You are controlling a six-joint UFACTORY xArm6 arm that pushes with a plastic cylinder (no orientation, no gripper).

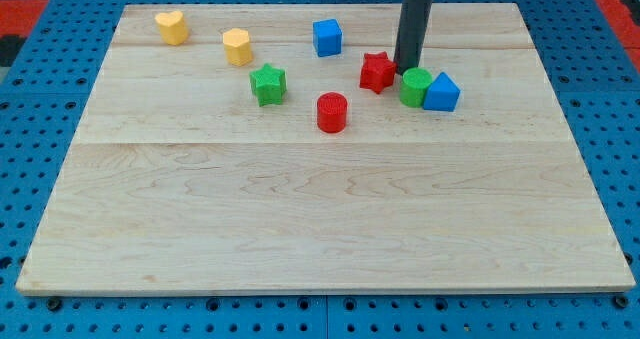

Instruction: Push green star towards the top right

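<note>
My tip [407, 71], a bare rod with no jaws, sits right of the small green star block [268, 84], beside the red star block [377, 72], which I may knock.

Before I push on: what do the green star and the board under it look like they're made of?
Green star: probably moulded plastic, matte; uniform saturated colour, soft edges, no grain. Board: light wood, smooth, maybe sealed; visible grain and plank seams. My tip sits far right of the star, between the red star and green block.

The counter [320, 219] is pale wood grain, ringed by blue pegboard [40, 99]. On it: a green star [268, 84], red star [377, 72], red cylinder [332, 112], blue cube [327, 37], green cylinder [416, 87], a blue block [441, 93], yellow heart [172, 26], yellow hexagon [237, 46]. My tip [405, 72] is dark grey.
</note>
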